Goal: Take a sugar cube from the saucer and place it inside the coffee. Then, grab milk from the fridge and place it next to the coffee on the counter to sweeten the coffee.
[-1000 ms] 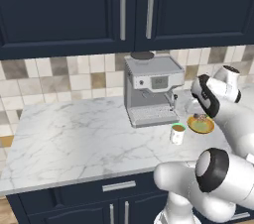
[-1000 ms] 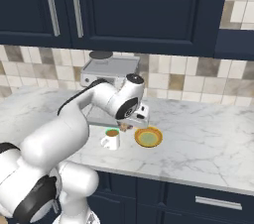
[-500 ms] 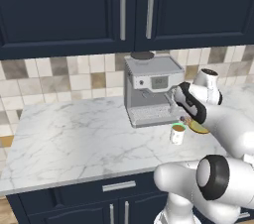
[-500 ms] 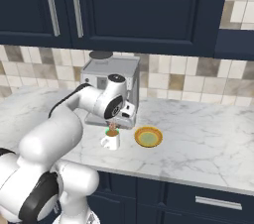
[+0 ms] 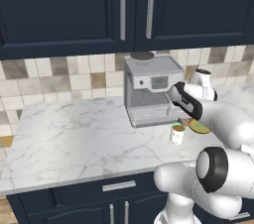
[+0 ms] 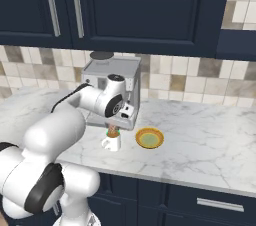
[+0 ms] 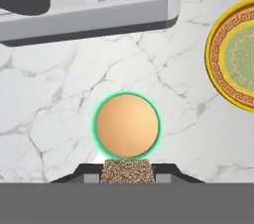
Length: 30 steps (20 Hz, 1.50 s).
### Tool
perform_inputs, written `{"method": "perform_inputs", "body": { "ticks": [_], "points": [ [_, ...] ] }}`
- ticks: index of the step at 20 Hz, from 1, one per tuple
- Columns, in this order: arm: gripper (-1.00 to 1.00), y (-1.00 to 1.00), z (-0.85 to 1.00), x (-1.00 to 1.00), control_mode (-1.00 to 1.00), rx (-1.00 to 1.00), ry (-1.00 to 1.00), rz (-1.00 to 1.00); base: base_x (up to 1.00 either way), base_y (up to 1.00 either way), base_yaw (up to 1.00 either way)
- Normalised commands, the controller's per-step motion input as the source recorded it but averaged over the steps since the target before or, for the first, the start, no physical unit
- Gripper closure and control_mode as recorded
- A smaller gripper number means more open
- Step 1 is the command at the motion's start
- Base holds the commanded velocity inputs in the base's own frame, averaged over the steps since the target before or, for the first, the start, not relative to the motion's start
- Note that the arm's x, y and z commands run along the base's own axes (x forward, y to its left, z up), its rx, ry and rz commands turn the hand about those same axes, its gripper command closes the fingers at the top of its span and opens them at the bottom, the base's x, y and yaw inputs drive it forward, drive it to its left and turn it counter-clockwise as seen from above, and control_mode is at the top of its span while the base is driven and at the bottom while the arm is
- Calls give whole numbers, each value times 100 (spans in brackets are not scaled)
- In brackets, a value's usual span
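The coffee (image 7: pixel 127 125), a white cup with a green rim and brown liquid, stands on the counter (image 5: pixel 74 139) in front of the espresso machine. My gripper (image 7: pixel 127 169) hangs straight above it, shut on a brown speckled sugar cube (image 7: pixel 127 172). From the base views the gripper (image 5: pixel 183 120) (image 6: pixel 113 131) sits just over the cup (image 5: pixel 177 134) (image 6: pixel 112 143). The golden-yellow saucer (image 7: pixel 218 54) (image 5: pixel 199 127) (image 6: pixel 149 138) lies to the cup's right, and nothing shows on it. The milk and the fridge are out of view.
A grey espresso machine (image 5: pixel 149 89) (image 6: pixel 107 90) stands close behind the cup, against the tiled wall. Navy upper cabinets hang overhead. Bare marble stretches left of the machine (image 5: pixel 64 134) and right of the saucer (image 6: pixel 210 135).
The gripper has carried the sugar cube from above the saucer sideways to above the coffee cup, staying shut. Cup and saucer have not moved.
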Motion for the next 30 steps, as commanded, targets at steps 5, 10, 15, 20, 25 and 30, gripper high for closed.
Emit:
{"method": "perform_inputs", "body": {
  "ticks": [5,10,15,20,25,30],
  "points": [
    [100,2,-19,0,-100,-2,1,0,0,0,0],
    [100,24,-13,0,-100,-4,0,0,0,0,0],
    [100,5,-13,1,-100,-2,0,0,0,0,0],
    [100,-12,0,2,-100,0,0,0,0,0,0],
    [100,0,-1,21,-100,0,0,0,0,0,0],
    [100,-2,-3,3,-100,0,0,0,0,0,0]
  ]
}}
